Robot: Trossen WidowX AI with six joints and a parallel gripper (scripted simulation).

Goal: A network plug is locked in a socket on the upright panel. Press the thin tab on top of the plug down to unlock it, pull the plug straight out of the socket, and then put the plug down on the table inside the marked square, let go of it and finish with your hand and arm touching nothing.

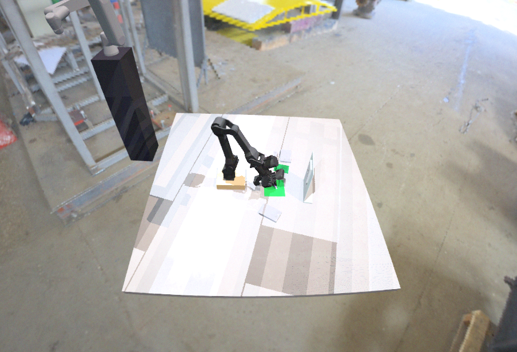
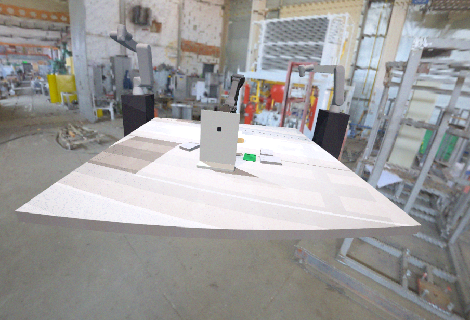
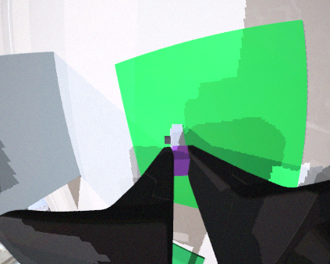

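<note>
Plug was out of the panel, clamped in my pincer above the green square, so only 3 steps remained: lower, release, pull clear.

a flat pale grey square tile lies on the whitish striped desk near its middle. two more small grey flat tiles sit toward the right edge in the exterior view, and another toward the left edge.
</note>
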